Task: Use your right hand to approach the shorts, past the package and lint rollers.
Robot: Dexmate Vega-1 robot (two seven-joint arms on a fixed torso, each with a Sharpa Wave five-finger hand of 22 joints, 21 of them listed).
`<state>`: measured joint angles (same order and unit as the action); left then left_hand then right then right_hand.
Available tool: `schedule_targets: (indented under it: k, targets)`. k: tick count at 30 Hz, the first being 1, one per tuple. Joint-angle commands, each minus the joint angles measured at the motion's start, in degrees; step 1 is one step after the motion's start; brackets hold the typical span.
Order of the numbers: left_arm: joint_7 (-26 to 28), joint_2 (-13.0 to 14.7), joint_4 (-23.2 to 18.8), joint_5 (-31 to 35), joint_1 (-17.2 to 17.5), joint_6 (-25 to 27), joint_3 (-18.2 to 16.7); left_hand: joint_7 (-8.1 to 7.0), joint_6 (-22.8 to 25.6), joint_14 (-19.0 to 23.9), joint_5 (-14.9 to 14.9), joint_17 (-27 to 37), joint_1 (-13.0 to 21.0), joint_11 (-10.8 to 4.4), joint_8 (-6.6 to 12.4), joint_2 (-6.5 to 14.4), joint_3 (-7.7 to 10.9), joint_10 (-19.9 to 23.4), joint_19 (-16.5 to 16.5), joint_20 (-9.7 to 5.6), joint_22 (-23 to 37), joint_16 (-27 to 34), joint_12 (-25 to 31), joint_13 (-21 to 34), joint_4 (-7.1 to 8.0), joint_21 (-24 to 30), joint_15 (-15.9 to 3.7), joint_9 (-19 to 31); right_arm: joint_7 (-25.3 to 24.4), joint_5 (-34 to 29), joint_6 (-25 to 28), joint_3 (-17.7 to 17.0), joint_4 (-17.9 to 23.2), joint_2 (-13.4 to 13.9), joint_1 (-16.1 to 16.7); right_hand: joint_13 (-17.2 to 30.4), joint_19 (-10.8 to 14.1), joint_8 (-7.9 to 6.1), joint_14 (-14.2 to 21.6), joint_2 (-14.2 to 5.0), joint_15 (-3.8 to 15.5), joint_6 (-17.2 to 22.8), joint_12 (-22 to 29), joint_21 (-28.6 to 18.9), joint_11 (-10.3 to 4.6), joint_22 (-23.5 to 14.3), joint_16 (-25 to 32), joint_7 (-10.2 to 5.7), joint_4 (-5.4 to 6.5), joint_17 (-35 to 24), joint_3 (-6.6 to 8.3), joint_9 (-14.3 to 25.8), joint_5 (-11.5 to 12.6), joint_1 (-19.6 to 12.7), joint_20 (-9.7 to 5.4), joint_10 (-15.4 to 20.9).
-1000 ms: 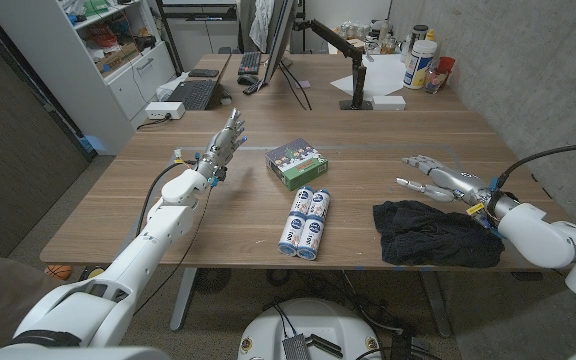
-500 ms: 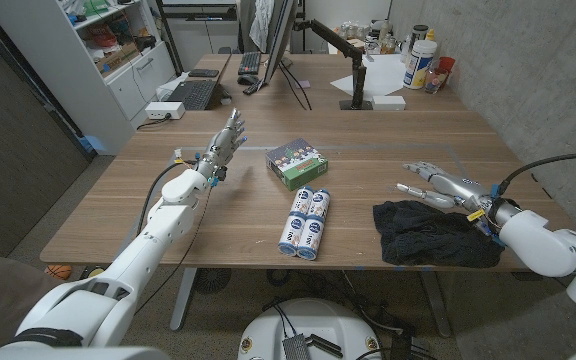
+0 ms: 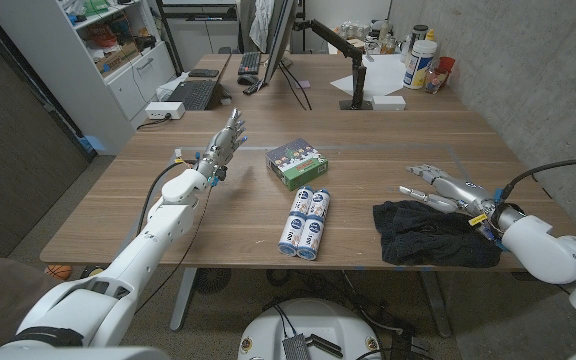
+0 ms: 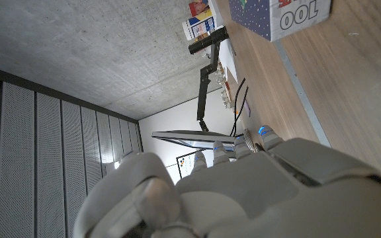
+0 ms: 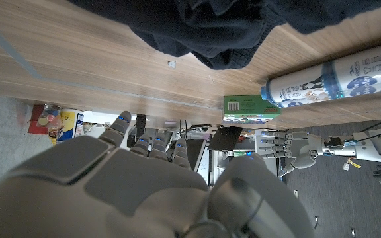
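Right hand (image 3: 436,186): fingers apart and stretched out, holding nothing; hovers just over the far edge of the shorts (image 3: 434,235), not seen touching them; against a second ago it sits a little lower and nearer the cloth, the forearm drawn slightly toward the table's near edge.
Shorts: dark crumpled heap on the wooden table (image 3: 368,140), directly under and on the near side of the right hand; position unchanged; in the right wrist view the dark cloth (image 5: 230,30) lies at the top edge, bare table between it and the fingertips.
Lint rollers (image 3: 305,222): a pair lying side by side, well apart from the right hand on its inner side; unmoved.
Package (image 3: 297,163): green box beyond the rollers, between the two hands; unmoved.
Left hand (image 3: 226,138): held level above the table beyond the package's outer side, fingers spread, empty; same pose as before.
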<state>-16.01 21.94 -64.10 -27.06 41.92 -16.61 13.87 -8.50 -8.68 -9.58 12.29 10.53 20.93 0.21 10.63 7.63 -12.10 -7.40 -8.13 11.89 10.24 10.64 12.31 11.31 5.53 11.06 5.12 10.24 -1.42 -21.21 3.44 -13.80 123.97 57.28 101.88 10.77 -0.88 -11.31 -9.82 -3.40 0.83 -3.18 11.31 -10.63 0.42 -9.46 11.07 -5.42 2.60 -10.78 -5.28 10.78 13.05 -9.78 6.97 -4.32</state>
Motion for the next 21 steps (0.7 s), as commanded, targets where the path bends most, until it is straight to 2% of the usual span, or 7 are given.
schedule_targets:
  k: [1,17,21]
  targets:
    - [0.45,0.36,-0.91,0.13,0.38,0.46,-0.02,0.07,-0.11,-3.33,-0.09,0.31,0.48,-0.06,0.34,-0.05,0.32,0.03,-0.35,0.34,0.20,0.39,0.30,0.12,-0.06,0.20,0.17,0.12,0.98,-0.80,0.23,-1.37,0.84,-1.84,1.68,0.31,-0.40,0.15,-2.84,0.06,0.04,-0.18,-0.08,0.04,-0.04,-0.19,0.29,-0.36,-0.39,-0.29,0.00,0.31,-0.03,-0.69,0.10,-0.60]
    - [0.86,0.61,-2.16,0.48,0.37,1.00,0.47,0.00,-0.10,-3.31,-0.09,0.31,0.47,-0.26,0.31,-0.06,0.34,0.01,-0.36,0.34,0.20,0.41,0.29,0.12,-0.06,0.22,0.14,0.12,-0.36,-4.73,0.41,-2.08,1.06,-3.61,3.60,0.31,-0.76,0.14,-2.88,0.05,0.06,-0.25,-0.06,0.15,-0.05,-0.18,0.29,-0.39,-0.45,-0.30,-0.02,0.32,-0.07,-0.76,0.08,-0.71]
    - [1.16,0.68,-2.51,0.58,0.45,1.11,0.56,-0.01,-0.12,-3.33,-0.09,0.31,0.47,-0.10,0.29,-0.06,0.35,0.07,-0.36,0.34,0.21,0.41,0.31,0.12,-0.06,0.22,0.08,0.12,0.10,-3.48,0.20,-2.27,0.93,-4.34,3.52,0.31,-0.82,0.14,-2.88,0.06,0.05,-0.29,-0.06,0.16,-0.07,-0.18,0.29,-0.40,-0.47,-0.30,-0.03,0.32,-0.08,-0.78,0.12,-0.72]
